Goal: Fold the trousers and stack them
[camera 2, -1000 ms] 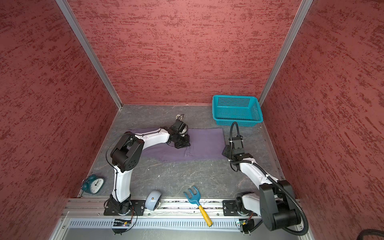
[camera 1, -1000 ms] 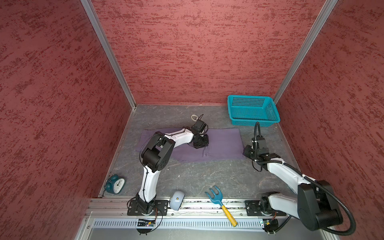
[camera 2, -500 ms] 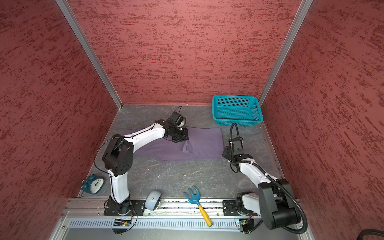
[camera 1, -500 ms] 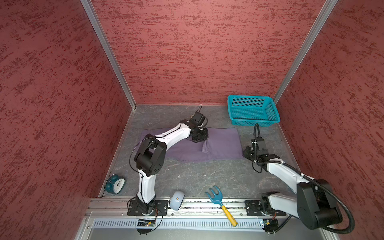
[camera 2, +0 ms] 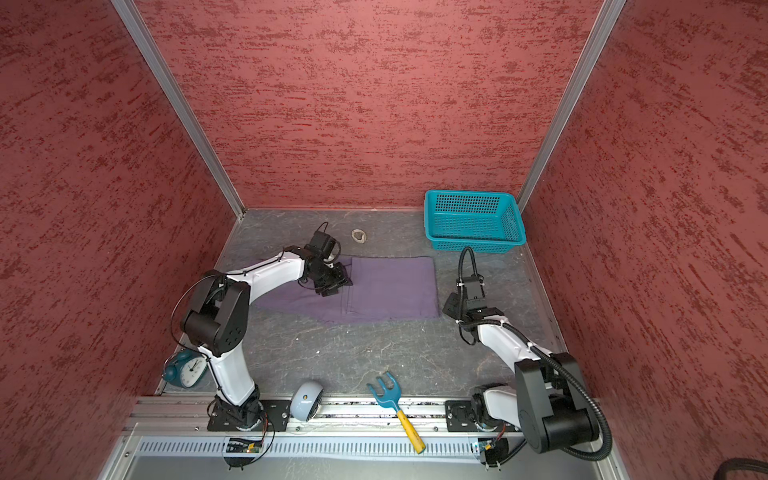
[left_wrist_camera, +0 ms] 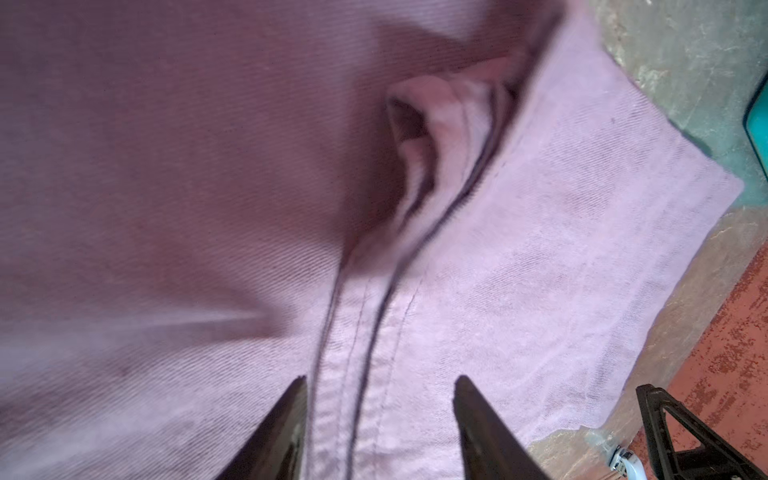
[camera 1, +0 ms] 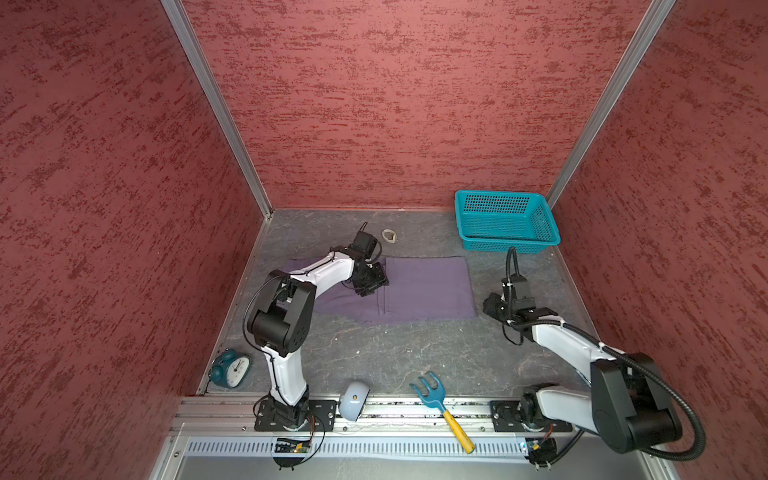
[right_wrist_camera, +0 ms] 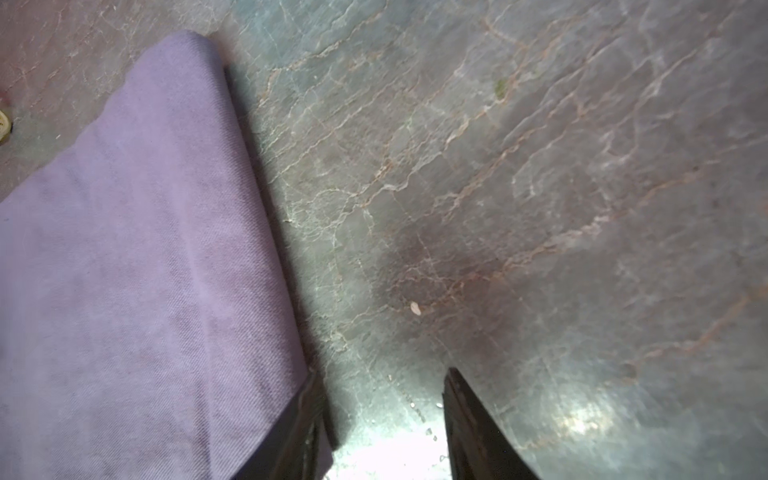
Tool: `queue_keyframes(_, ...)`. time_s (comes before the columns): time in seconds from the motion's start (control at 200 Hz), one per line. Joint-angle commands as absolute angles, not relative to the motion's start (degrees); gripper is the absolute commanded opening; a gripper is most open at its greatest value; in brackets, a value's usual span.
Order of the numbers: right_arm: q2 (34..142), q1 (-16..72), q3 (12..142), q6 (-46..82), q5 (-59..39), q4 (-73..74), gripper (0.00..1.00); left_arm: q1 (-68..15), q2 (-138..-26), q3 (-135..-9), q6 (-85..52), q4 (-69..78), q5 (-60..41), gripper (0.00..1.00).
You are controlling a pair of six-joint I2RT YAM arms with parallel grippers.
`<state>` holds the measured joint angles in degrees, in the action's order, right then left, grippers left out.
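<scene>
The purple trousers (camera 1: 424, 286) (camera 2: 390, 291) lie flat mid-table, folded over, with a stitched hem running across them. My left gripper (camera 1: 372, 286) (camera 2: 334, 286) hovers low over that hem at the fold's left end. In the left wrist view the left gripper (left_wrist_camera: 380, 382) is open, the hem of the trousers (left_wrist_camera: 540, 249) lying loose between the fingers. My right gripper (camera 1: 492, 305) (camera 2: 451, 305) sits just off the cloth's right edge. In the right wrist view the right gripper (right_wrist_camera: 382, 374) is open over bare table, one finger at the edge of the trousers (right_wrist_camera: 145, 249).
A teal basket (camera 1: 505, 220) (camera 2: 473, 222) stands at the back right. A small ring (camera 1: 389, 236) (camera 2: 358, 235) lies behind the trousers. Along the front are an alarm clock (camera 1: 230, 368) (camera 2: 187, 370), a pale rounded gadget (camera 1: 353, 401) (camera 2: 307, 401) and a blue rake (camera 1: 432, 395) (camera 2: 388, 390).
The left gripper, shut on the cloth a second ago, has opened and let the hem drop, shifting slightly left. The right gripper's jaws have widened a little; its arm has barely moved.
</scene>
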<state>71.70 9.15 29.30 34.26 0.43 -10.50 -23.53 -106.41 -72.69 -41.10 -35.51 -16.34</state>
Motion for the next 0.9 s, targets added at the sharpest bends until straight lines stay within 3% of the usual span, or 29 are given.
queue_keyframes(0.0, 71.7, 8.76, 30.87, 34.09, -1.08, -9.08, 0.51, -23.02, -105.68, -73.69, -40.98, -34.77, -17.03, 0.61)
queue_keyframes(0.205, 77.04, 8.82, 34.98, 32.78, -5.88, -7.48, 0.53, -20.56, -99.75, -74.09, -40.5, -35.22, -16.94, 0.61)
queue_keyframes(0.401, 84.54, 8.79, 36.29, 34.56, -12.31, -1.95, 0.53, -21.1, -100.51, -73.36, -40.05, -34.61, -18.01, 0.48)
queue_keyframes(0.651, 87.83, 9.04, 35.59, 35.67, -16.43, 2.01, 0.51, -19.39, -101.29, -70.43, -40.69, -32.86, -18.93, 0.47)
queue_keyframes(0.756, 88.49, 9.0, 34.33, 36.38, -18.48, 4.48, 0.39, -17.53, -101.36, -69.41, -40.69, -32.75, -19.68, 0.47)
queue_keyframes(0.867, 88.62, 8.83, 34.6, 35.81, -19.05, 3.77, 0.04, -14.69, -99.31, -67.98, -40.8, -32.7, -20.11, 0.47)
queue_keyframes(0.892, 88.45, 8.72, 34.97, 35.29, -18.6, 2.91, 0.0, -14.04, -98.67, -67.79, -40.7, -32.76, -20.06, 0.47)
